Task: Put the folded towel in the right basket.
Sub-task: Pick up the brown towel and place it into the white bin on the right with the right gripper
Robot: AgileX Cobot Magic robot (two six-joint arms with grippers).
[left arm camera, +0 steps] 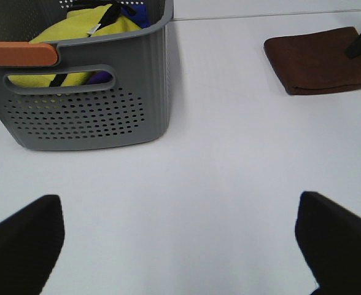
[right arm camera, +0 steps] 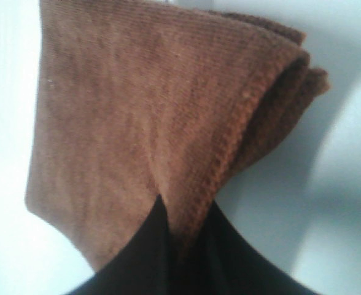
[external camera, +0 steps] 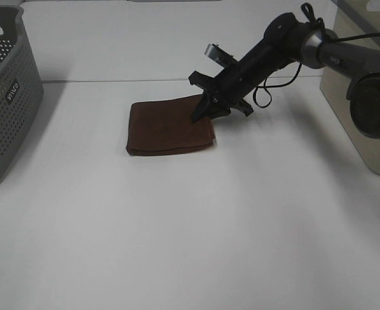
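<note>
A brown folded towel (external camera: 167,128) lies flat on the white table, a little behind the middle. My right gripper (external camera: 200,115) reaches in from the right and is shut on the towel's far right corner. In the right wrist view the towel (right arm camera: 150,110) is pinched between the dark fingers of the right gripper (right arm camera: 180,239). The towel also shows in the left wrist view (left arm camera: 322,58). The right basket (external camera: 342,113) is a beige container at the table's right edge, partly hidden by the arm. My left gripper (left arm camera: 180,246) is open and empty, over bare table.
A grey perforated basket (external camera: 6,97) stands at the far left. In the left wrist view the grey basket (left arm camera: 94,104) holds yellow cloth (left arm camera: 82,24). The right arm's cable (external camera: 274,84) hangs between the towel and the beige basket.
</note>
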